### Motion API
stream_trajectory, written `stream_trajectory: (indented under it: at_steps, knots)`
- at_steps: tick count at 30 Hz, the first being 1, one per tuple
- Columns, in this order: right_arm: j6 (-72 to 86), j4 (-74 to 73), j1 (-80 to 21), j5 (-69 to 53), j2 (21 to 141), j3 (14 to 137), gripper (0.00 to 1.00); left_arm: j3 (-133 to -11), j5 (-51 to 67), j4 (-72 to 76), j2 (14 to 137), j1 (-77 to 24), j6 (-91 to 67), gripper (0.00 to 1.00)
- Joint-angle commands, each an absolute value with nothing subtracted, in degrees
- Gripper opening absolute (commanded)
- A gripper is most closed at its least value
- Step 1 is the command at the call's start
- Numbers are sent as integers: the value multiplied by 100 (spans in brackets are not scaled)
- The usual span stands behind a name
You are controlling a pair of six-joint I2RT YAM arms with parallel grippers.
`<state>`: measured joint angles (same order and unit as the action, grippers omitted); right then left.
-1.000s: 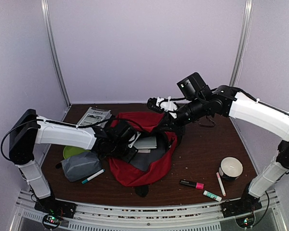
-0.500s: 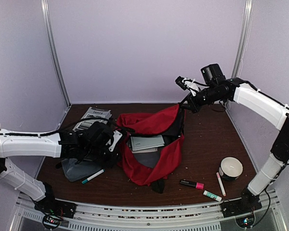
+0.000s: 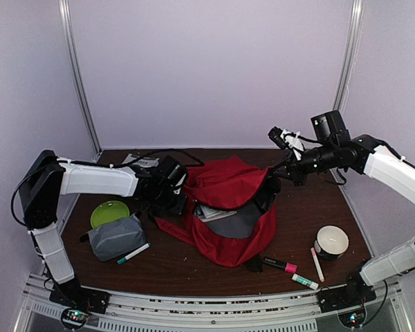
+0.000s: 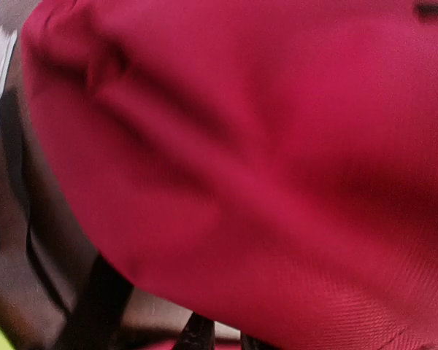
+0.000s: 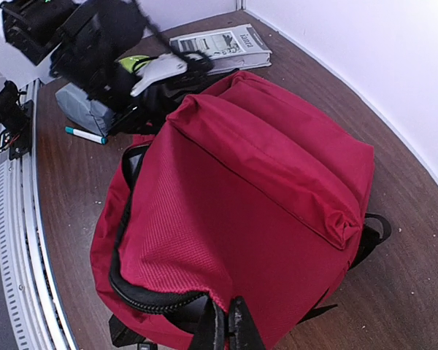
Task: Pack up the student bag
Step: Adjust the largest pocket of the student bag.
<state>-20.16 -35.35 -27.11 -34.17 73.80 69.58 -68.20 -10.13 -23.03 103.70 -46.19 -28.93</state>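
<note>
Clenched hard with the right hand [image 5: 223,329] on the black zip rim of the student bag [image 3: 225,181], jaws closed flat on that edge and on nothing else. Judged as a hold meant to lift the far side of the mouth and prop it open, ready to take loose things in. Hence the raised, tented red flap above and the slack body sagging onto the worktop [image 3: 311,207]. Inside the gaping mouth, a glimpse of a pale notebook [image 3: 209,211] over grey lining.

Pushed up against the opposite flank with the left hand [image 3: 171,192], so close as to fill nearly all of its wrist view with red cloth. Impossible to tell whether clenched, released or pinching fabric: only dark stubs at the bottom edge of that view, and hidden under the wrist from above. Probably placed there to steady or spread that side against the pull from the right.

Directly beneath and ahead of the right hand, touching it at the rim: the student bag. Right in front of the left hand too, touching or just short of it; cannot say which. Behind and below the left hand, apart from the bag and not yet packed: a grey zip pouch [image 3: 117,236], a green plate [image 3: 109,212] and a teal-capped marker [image 3: 133,253]. Just beyond the left hand, a printed booklet [image 5: 220,45].
</note>
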Motion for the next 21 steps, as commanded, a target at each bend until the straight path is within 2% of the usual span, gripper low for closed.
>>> stream_trajectory:
  at_steps: [1, 7, 14, 15, 16, 19, 21]
  knots:
    - [-2226, -3486, -2751, -3554, 6990, 6721, 0, -8071, -567, -2065, 11104, -4446, -2447, 16]
    - [-2263, -3376, -2876, -3620, 6994, 6452, 0, -9271, -105, -2163, 11847, -4273, -2153, 17]
    - [-2679, -3692, -3550, -3536, 7465, 6550, 1, -9981, 155, -2459, 12157, -3947, -1866, 19]
    - [-2704, -3851, -3574, -3629, 7546, 6702, 6, -10048, 86, -2627, 12017, -3928, -1781, 23]
    - [-2745, -4058, -3577, -3745, 7723, 6902, 16, -10065, 1, -2801, 11841, -3921, -1693, 29]
    - [-2755, -4328, -3569, -3881, 7882, 7438, 51, -9802, -630, -3162, 11029, -3880, -1456, 54]
    - [-2557, -4027, -3546, -3880, 7821, 7556, 63, -9396, -823, -3289, 10471, -3740, -1397, 64]
